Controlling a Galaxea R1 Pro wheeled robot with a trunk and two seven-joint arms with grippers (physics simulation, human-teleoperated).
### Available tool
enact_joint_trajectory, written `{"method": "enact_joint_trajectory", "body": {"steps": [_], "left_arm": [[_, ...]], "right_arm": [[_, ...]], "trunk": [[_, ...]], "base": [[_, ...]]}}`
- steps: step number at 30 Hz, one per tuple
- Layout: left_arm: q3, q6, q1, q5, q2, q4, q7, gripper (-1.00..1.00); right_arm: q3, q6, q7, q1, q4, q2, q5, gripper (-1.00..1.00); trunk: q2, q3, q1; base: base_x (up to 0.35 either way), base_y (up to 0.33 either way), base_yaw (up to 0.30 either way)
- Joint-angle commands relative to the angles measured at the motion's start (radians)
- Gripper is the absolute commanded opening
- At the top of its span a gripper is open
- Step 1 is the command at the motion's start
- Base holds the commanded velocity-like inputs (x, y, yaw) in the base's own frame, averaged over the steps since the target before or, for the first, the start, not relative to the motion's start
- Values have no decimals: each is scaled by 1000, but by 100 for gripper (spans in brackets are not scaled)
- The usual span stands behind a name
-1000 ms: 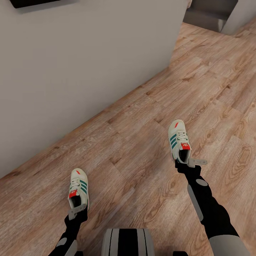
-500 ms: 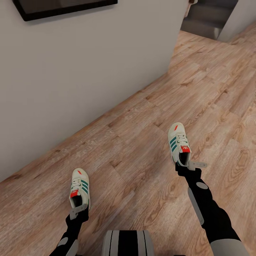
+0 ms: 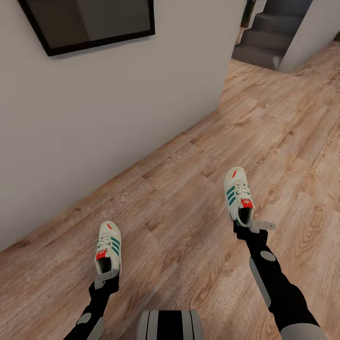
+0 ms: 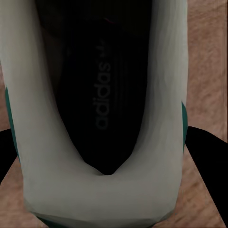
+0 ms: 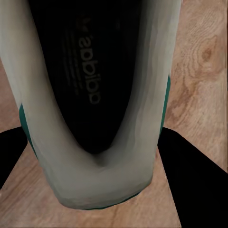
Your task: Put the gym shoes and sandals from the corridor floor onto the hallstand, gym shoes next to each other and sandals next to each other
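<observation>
You are looking down on a corridor floor (image 3: 198, 156) of light brown wood planks. A plain pale wall (image 3: 94, 123) runs along your left with a dark framed panel (image 3: 89, 21) on it, and grey stairs (image 3: 269, 33) rise at the far right. Your left gripper (image 3: 106, 278) pinches the heel of one gym shoe (image 3: 108, 245), toe pointing away. Your right gripper (image 3: 250, 225) pinches the heel of the other gym shoe (image 3: 238, 196). The wrist cameras look into each dark shoe opening, with the fingers cut off at the picture edges.

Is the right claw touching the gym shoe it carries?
Touching. In the right wrist view the gym shoe's heel sits between the dark fingers of the right claw.
</observation>
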Motion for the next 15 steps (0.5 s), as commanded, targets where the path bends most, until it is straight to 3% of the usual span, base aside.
{"method": "enact_joint_trajectory", "body": {"steps": [1, 6, 9, 13, 15], "left_arm": [[-4, -3, 2, -3, 0, 0, -5, -100], [-14, -4, 14, -42, 3, -9, -5, -100], [-17, -7, 16, -67, 3, -11, -4, -100], [-16, -8, 17, -100, 2, -10, -3, -100], [-16, -8, 18, -118, 3, -7, -2, -100]], "right_arm": [[1, -15, -4, 0, -2, -1, -5, -100], [2, -34, -5, 4, 4, 0, -4, -100], [-1, -59, -8, 55, 64, 1, -5, -100], [-3, -147, -8, 84, 156, 0, -5, -100], [-3, -240, -6, 99, 240, 0, -5, -100]], "trunk": [[0, 5, 0], [1, 32, -3], [2, 48, -4], [3, 70, -6], [3, 81, -7]], "base": [[0, 0, -73], [0, 0, -73], [0, 0, -71], [0, 0, -69], [0, 0, -68]]}}
